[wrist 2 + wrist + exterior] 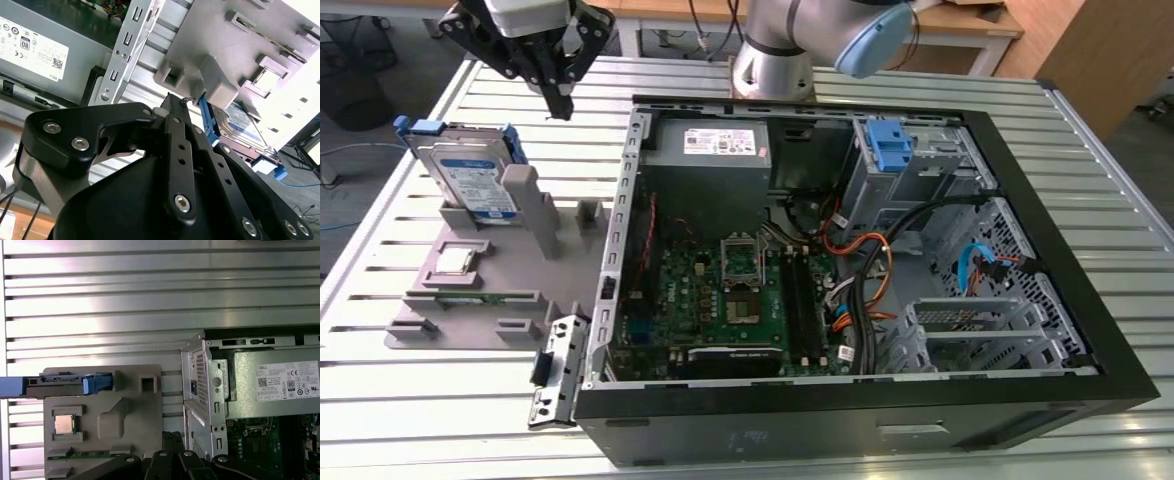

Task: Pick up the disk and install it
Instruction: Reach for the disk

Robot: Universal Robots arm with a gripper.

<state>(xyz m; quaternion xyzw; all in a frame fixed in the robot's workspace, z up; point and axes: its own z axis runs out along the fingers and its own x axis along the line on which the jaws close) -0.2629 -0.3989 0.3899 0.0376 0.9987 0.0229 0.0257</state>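
Nearest in the exterior view, an open black tower computer case (pixel 854 420) is laid on its side on a slatted aluminium table (pixel 400 420), with its green motherboard (pixel 720 300) exposed. Beside it, toward the exterior view's left, a flat grey plastic fixture plate (pixel 454 300) is set on the slats, and a small square silver chip (pixel 458 262) is seated in one of its recesses. Further back on that plate, the silver-grey rectangular disk with its white-and-blue label and bright blue carrier frame (pixel 470 175) is held upright on its edge in a slot. Beyond the disk and toward the exterior view's right of it, the black gripper (pixel 562 103) is hung above the table, well apart from the disk. In the second wrist view its fingers (pixel 172 107) are seen drawn together at the tips, with nothing gripped. Farthest back, the arm's silver base (pixel 771 70) is mounted behind the case.
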